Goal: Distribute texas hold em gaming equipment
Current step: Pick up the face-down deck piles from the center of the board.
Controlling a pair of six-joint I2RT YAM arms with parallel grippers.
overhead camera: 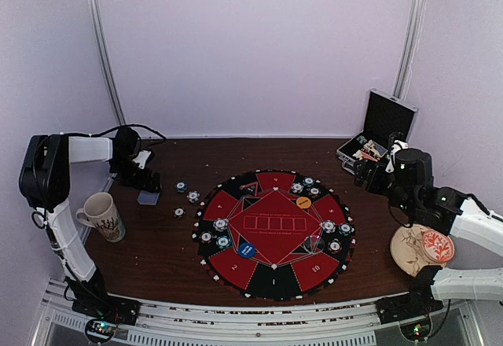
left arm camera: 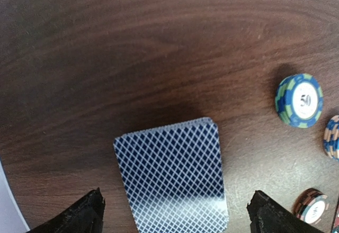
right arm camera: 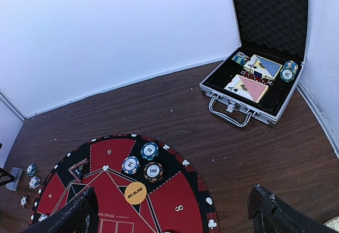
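Observation:
A deck of blue-backed playing cards (left arm camera: 169, 177) lies flat on the wood, between the wide-open fingers of my left gripper (left arm camera: 177, 216), which hangs just above it at the table's left (overhead camera: 146, 181). Three loose poker chips (overhead camera: 181, 187) lie right of the deck; one is a blue-green 50 chip (left arm camera: 299, 100). The round red-and-black poker mat (overhead camera: 275, 271) carries small chip groups around its rim, an orange big blind button (right arm camera: 135, 193) and a blue button (overhead camera: 247, 249). My right gripper (overhead camera: 364, 174) hovers open near the open case at the back right, holding nothing.
An open silver-edged case (right arm camera: 241, 117) with card boxes and chips stands at the back right. A patterned mug (overhead camera: 102, 216) sits at the near left. A decorated plate (overhead camera: 409, 252) lies at the near right. White walls close in the back and sides.

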